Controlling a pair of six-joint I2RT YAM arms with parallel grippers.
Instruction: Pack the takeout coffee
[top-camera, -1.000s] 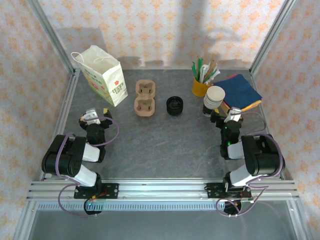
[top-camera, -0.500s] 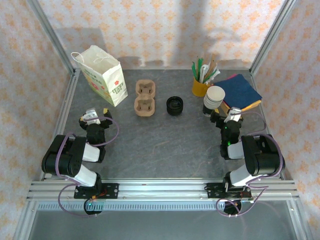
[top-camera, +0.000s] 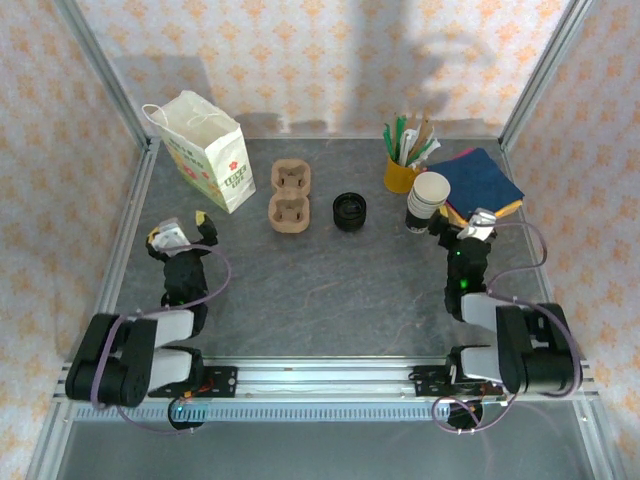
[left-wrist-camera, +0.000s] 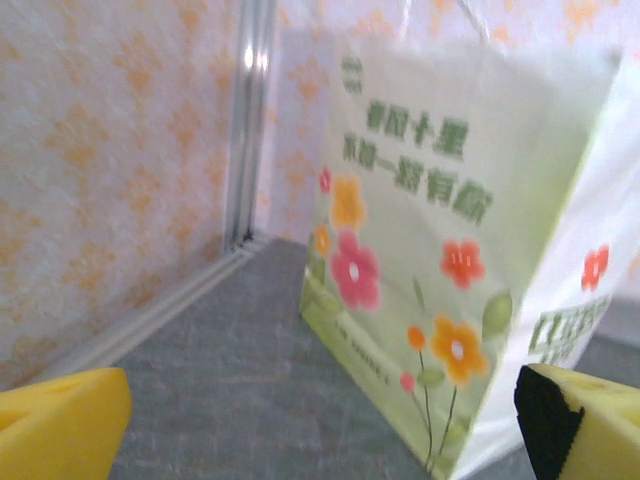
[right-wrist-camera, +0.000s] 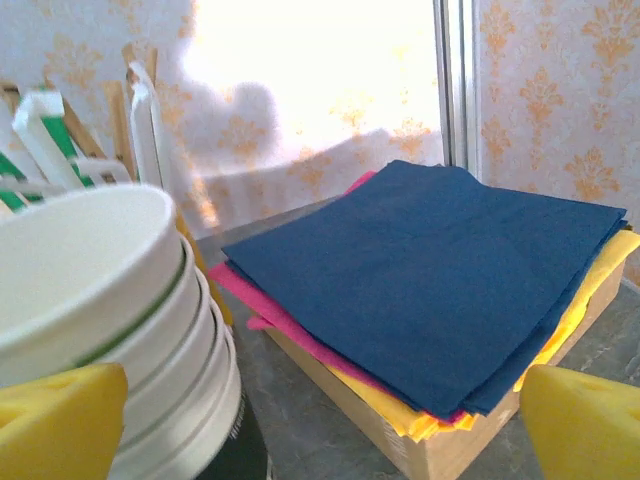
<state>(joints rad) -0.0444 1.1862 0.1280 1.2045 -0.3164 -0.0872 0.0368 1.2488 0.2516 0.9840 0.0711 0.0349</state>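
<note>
left hand raised with fingers spread wide, right hand likewise, both arms folded

Bench: dark grey; clock read from its middle, 12 at the far wall.
Paper bag: 10 o'clock, upright, white with flower print.
Cup carrier: 11 o'clock, brown pulp, lying flat, near the bag.
Takeout coffee: 1 o'clock, close in, black lid up, near the carrier but apart.
Yellow cup: 1 o'clock, farther out, holding sticks and straws.
White cups: 2 o'clock, stacked, lidless.
Napkins: 2 o'clock, far corner, blue on top.
Left tool: 9 o'clock, jaws wide apart, nothing held.
Right tool: 3 o'clock, jaws wide apart, just beside the white cups.
</note>
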